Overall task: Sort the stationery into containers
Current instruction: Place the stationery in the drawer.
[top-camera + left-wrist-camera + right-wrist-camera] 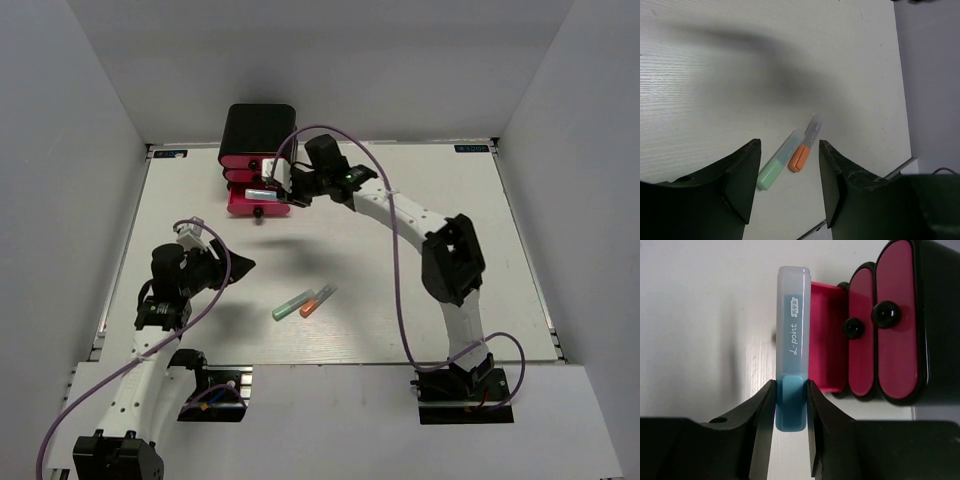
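Right wrist view: right gripper [790,390] is pinching the blue capsule [791,330] by its blue end. The long clear cap sticks straight out ahead of the fingers, printed side up. The capsule is off the desk [705,315]. Alongside the cap, overlapping its far half, is the open drawer [827,335]. Beyond that are two closed drawers [897,340] in the black box [940,315].

Left wrist view: left gripper [790,145] is spread and empty, hanging above the desk. The green capsule [771,174] and orange capsule [800,157] lie side by side just ahead of it, between the fingers in this view and touching or nearly so.

Handling (judgement): the capsules look light, rigid and smooth-skinned, so slip is the main risk, not crushing. The end grip on the blue capsule leaves most of its length overhanging, so it could pivot. For the pair on the desk, take one across its narrow width near mid-length. They lie too close together to enter between them, so expect the neighbour to be nudged.
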`<state>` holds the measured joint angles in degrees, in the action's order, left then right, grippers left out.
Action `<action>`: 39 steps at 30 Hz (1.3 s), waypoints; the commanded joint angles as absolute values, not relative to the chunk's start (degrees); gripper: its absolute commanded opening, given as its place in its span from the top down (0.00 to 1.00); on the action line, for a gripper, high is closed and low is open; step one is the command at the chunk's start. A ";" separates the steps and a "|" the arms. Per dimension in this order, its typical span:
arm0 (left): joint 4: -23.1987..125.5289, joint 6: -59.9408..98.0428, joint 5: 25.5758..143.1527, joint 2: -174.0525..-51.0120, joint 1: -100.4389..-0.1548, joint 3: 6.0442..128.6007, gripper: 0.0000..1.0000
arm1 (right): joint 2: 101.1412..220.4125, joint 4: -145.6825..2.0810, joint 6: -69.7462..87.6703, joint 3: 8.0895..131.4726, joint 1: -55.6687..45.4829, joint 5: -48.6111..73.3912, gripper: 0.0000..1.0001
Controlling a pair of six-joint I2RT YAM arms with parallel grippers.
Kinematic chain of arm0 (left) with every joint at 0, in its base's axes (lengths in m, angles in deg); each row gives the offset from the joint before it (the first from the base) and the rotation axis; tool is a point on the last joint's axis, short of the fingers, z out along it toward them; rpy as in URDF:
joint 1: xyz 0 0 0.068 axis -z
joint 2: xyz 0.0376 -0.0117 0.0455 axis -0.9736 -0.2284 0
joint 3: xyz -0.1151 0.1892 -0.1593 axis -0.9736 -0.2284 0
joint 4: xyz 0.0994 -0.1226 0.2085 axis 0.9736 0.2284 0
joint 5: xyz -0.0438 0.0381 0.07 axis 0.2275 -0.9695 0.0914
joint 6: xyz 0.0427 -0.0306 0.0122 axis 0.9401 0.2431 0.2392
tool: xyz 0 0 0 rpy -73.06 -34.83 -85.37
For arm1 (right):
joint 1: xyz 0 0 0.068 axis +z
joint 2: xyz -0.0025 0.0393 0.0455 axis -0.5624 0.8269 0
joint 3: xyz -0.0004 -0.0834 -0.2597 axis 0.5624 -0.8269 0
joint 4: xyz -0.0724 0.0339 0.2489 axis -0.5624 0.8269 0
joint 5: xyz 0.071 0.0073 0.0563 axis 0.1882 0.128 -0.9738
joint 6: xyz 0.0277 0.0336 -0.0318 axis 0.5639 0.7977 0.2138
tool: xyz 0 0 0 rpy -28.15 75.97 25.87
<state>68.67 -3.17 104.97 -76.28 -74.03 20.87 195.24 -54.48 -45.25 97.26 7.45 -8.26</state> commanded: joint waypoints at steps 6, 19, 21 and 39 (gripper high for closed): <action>73.65 -2.94 104.41 -70.80 -73.81 22.31 0.41 | 208.53 -71.05 -37.58 109.44 9.37 -0.72 1.00; 78.05 -2.42 104.40 -69.03 -73.81 23.54 0.39 | 218.64 -78.99 -41.89 111.66 9.81 9.04 1.00; 78.58 -2.42 104.40 -69.03 -73.81 23.54 0.39 | 218.91 -79.60 -42.24 111.39 9.64 9.48 0.90; 74.63 6.54 108.80 -87.64 -72.49 30.13 0.36 | 205.05 -79.08 -36.44 101.38 8.59 5.97 0.59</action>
